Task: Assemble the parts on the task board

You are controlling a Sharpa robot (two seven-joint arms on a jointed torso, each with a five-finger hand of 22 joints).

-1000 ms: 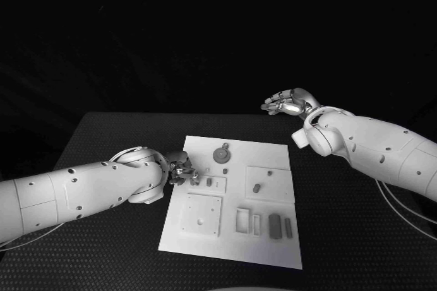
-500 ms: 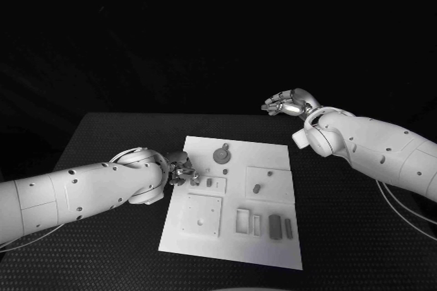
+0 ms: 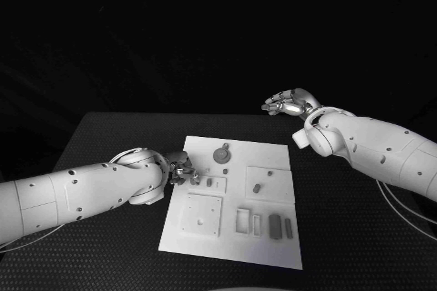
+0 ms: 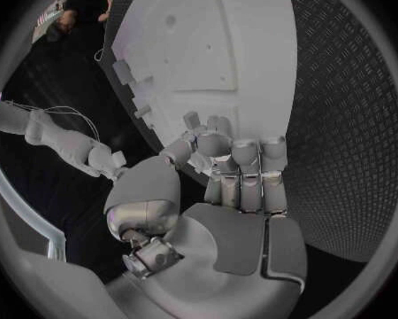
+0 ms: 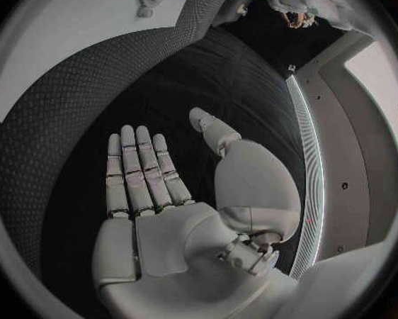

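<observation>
- While the white task board lay in the middle of the black table, the left hand sat at the board's left edge, near its far end.
- Its fingers were curled in at the board's edge; whether they pinched a part I could not tell.
- The right hand hung past the table's far edge, well apart from the board, its fingers straight, side by side, with the thumb apart, holding nothing.
- A round part lay near the board's far edge, and a small part right of the middle.
- Two upright slim parts stood near the board's near right corner, beside a rectangular slot.
</observation>
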